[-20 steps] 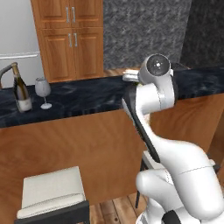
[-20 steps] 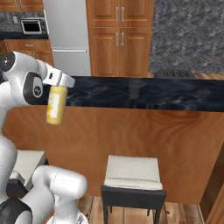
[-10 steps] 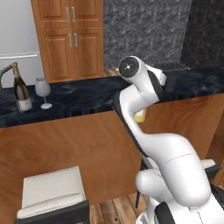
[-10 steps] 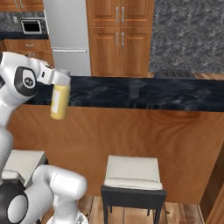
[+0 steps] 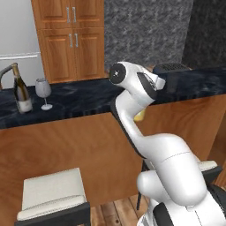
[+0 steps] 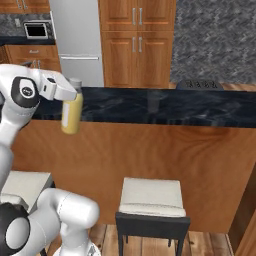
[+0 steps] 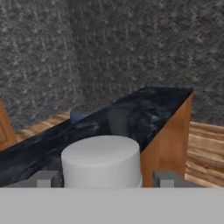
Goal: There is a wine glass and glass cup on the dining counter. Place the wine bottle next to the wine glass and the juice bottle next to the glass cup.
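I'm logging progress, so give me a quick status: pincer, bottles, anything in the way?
Pincer shut on juice bottle, held upright off the dining counter. Wine bottle already beside wine glass. Glass cup further along; path clear.

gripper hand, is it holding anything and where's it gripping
The hand holds the juice bottle, gripped at the top just below its white cap; the bottle hangs upright in front of the counter.

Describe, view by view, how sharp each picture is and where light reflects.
Left base view: fairly crisp, pale sheen on the black counter by the wine glass. Right base view: sharp, soft reflections along the counter. Hand view: blurry and grainy, the white cap smooth and evenly lit.
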Robot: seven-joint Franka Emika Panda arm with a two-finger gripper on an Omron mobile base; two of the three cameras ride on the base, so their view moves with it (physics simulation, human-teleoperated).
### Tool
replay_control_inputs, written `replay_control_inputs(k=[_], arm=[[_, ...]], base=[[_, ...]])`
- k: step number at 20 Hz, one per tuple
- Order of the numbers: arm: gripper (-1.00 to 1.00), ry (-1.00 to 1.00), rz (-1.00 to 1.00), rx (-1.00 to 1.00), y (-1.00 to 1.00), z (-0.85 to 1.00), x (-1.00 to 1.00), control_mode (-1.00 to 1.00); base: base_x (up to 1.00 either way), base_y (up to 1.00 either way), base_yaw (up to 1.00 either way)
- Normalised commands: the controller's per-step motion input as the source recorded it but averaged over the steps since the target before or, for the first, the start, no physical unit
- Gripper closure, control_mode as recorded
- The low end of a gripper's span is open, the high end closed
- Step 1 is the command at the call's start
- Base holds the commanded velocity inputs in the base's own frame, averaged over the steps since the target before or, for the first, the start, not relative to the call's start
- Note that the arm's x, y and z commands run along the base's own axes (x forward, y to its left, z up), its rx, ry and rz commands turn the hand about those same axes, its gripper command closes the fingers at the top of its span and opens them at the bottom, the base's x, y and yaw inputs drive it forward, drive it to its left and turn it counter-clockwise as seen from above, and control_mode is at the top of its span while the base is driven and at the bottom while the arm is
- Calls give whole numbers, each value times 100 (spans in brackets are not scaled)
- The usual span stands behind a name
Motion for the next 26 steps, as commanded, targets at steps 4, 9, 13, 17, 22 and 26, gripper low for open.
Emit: replay_control_inputs(k=[4,9,13,17,22,26], arm=[[100,-2,-8,0,-7,16,-1,-100],[100,1,0,0,-5,18,-16,-100],[100,0,0,0,-5,13,-7,-100],[100,0,4,-1,-9,12,-7,-100],[100,-3,10,-5,-18,1,-2,-100],[100,-10,14,-9,-21,0,0,-100]], base=[[0,0,0],[0,0,0],[0,0,0],[0,0,0],[0,0,0],[0,0,0]])
